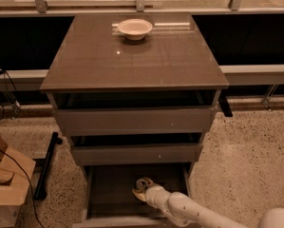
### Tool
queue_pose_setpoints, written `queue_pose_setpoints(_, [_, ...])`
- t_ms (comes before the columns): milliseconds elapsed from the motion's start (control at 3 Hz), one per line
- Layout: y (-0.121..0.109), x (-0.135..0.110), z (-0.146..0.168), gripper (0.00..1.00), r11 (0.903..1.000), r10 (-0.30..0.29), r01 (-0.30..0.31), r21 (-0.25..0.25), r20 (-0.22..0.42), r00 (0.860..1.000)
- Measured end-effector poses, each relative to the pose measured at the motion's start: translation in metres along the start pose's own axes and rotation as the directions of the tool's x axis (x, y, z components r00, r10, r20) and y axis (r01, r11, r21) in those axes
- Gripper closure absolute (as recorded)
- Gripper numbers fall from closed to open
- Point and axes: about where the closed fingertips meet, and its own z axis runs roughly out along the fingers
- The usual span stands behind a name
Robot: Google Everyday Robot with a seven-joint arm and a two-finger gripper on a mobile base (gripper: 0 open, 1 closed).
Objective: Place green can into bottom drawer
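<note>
- gripper reaches from lower right, down inside the pulled-out bottom drawer, near its middle
- jaws are opening around the green can; silver top showing, body mostly hidden in the dim drawer
- can is within the drawer's walls; cannot tell if it rests on the floor yet
- done, by my read: pickup and carry to the drawer
- left: finish release, withdraw arm
- pale bowl sits on the cabinet top, not involved
</note>
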Motion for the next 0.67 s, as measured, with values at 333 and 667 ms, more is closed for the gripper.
queue_pose_setpoints(333, [0.0004, 0.0210, 0.0161, 0.57, 0.9972, 0.072, -0.072, 0.018, 0.021, 0.997])
queue_pose_setpoints(667, [0.0024, 0.0225, 0.0175, 0.28, 0.9971, 0.074, -0.074, 0.016, 0.019, 0.997])
